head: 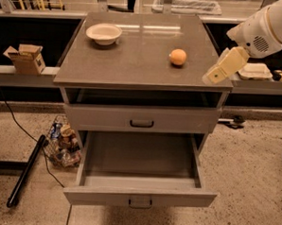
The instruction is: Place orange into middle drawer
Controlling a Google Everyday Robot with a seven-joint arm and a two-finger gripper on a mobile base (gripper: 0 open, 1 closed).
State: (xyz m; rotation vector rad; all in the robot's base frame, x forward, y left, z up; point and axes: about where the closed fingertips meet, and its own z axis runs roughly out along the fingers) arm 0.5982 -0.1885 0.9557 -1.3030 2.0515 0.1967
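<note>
The orange (178, 56) sits on the grey cabinet top (134, 62), right of centre. The middle drawer (140, 173), the lowest one with a small loop handle (140, 202), is pulled fully out and its inside looks bare. My gripper (213, 78) hangs at the end of the white arm (268, 26), over the cabinet top's right front corner. It is to the right of the orange, a little nearer the front, and apart from it.
A white bowl (104, 34) stands at the top's back left. The drawer above (141, 119) is closed. A cardboard box (25, 57) sits on the left ledge and a white container (255, 70) on the right ledge. A bin of litter (62, 144) and a black pole (26, 170) lie on the floor at the left.
</note>
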